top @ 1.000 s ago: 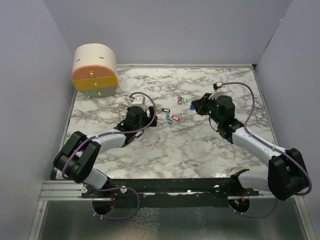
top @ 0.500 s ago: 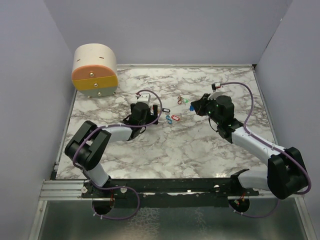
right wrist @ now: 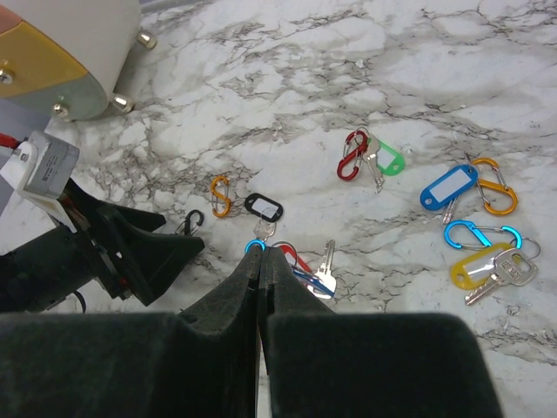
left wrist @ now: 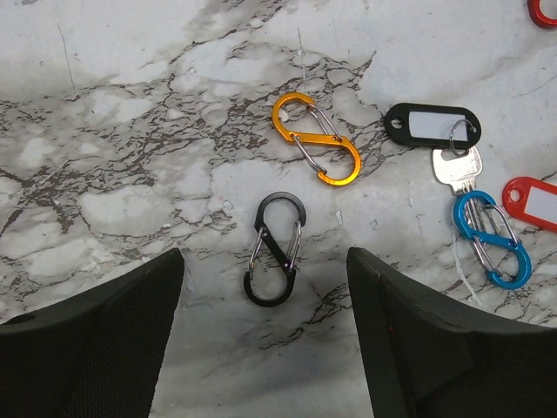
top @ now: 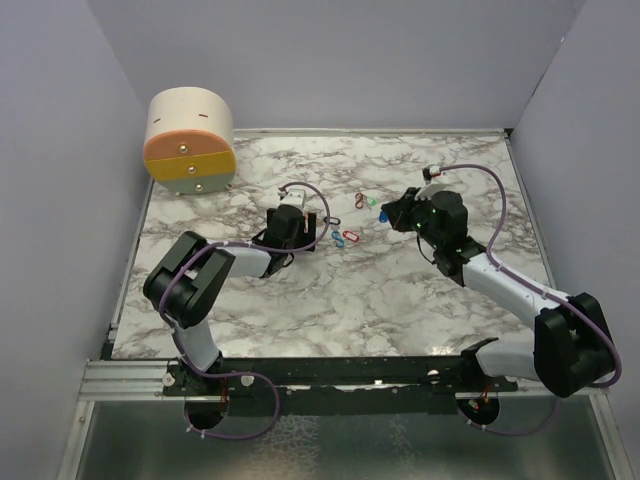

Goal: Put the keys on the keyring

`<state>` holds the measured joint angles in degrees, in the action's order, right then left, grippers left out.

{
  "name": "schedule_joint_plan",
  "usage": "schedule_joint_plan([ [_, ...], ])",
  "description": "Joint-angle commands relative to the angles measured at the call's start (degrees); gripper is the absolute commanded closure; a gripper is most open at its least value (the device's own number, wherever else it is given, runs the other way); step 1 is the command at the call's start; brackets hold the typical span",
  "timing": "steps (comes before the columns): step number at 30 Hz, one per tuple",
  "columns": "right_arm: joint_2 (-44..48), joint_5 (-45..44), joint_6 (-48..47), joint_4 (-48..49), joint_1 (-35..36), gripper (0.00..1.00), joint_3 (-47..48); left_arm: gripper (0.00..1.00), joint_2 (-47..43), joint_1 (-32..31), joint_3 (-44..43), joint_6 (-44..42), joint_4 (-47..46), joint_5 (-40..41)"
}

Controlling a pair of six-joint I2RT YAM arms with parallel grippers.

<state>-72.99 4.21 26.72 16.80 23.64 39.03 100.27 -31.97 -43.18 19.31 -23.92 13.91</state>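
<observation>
Your left fingers (left wrist: 96,348) are spread above a small black S-shaped metal carabiner (left wrist: 275,250) on the marble-patterned tabletop (left wrist: 130,113). Your right fingers (right wrist: 300,296) are pressed together. The plastic-tagged metal keys (right wrist: 448,185) lie scattered between both arms.

A white marble table (top: 330,300) with grey veins stands between plain lavender walls (top: 350,60), and a round cream-and-orange box (top: 190,140) sits at its 10 o'clock corner.
</observation>
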Motion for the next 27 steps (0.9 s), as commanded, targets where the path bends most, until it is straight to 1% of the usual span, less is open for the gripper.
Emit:
schedule_joint_plan([
  [1, -0.7, 0.7, -0.4, 0.8, 0.1, 0.99, 0.5, 0.24, 2.0, 0.2, -1.8, -0.9, -0.5, 1.5],
  [4, -0.7, 0.7, -0.4, 0.9, 0.1, 0.99, 0.5, 0.26, 2.6, 0.2, -2.0, -0.9, -0.6, 1.6],
  [7, -1.1, 0.8, -0.4, 1.0, 0.1, 0.99, 0.7, 0.36, 3.0, 0.2, -2.1, -1.0, -0.6, 1.6],
  [8, -1.1, 0.9, -0.4, 1.0, 0.1, 0.99, 0.7, 0.37, 3.1, 0.2, -2.1, -1.0, -0.6, 1.6],
  [15, -1.7, 1.0, -0.3, 1.4, 0.1, 0.99, 0.7, 0.43, 3.1, 0.1, -0.6, -1.1, -0.8, 1.9],
  [18, -2.0, 1.1, -0.2, 1.5, 0.1, 0.99, 0.8, 0.48, 3.0, 0.0, -0.2, -1.7, -0.8, 2.5],
  [21, -2.1, 1.2, -0.2, 1.6, 0.1, 0.99, 0.9, 0.5, 2.8, -0.3, 0.4, -2.1, -0.7, 3.6],
  [25, -2.0, 1.2, -0.1, 1.6, 0.1, 0.99, 0.7, 0.51, 2.8, -1.0, 0.8, -2.7, -0.7, 5.6],
  [27, -1.9, 1.2, 0.0, 1.6, 0.1, 0.99, 0.7, 0.54, 2.7, -1.3, 0.8, -2.7, -0.6, 6.1],
])
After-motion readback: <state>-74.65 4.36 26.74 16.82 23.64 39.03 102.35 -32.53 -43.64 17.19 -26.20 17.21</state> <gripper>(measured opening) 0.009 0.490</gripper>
